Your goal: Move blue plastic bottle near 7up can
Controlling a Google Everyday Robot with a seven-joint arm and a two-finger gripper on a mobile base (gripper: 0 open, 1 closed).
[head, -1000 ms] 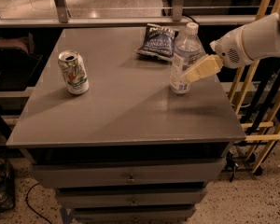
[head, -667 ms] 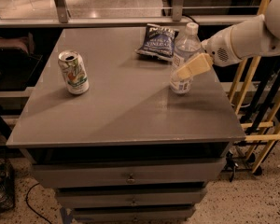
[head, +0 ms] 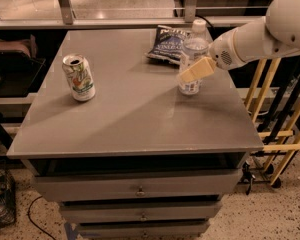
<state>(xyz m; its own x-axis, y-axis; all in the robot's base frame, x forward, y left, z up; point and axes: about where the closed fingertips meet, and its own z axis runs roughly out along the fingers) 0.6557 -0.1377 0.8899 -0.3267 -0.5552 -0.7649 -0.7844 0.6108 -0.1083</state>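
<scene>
Gripper (head: pixel 189 72) sits against bottle (head: pixel 194 47) at mid-height, grip state can't tell. Bottle upright on table (head: pixel 140 124), right side, just beside chip bag (head: pixel 166 43). Can (head: pixel 79 78) far left, well apart.

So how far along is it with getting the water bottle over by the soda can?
Done: the tool is at the blue plastic bottle, level with its label. In hand: the grasp, though I cannot tell whether it grips yet. Left: the bottle stands on the table near the chip bag, right side, with the 7up can far off at the left, so the whole carry remains.
</scene>
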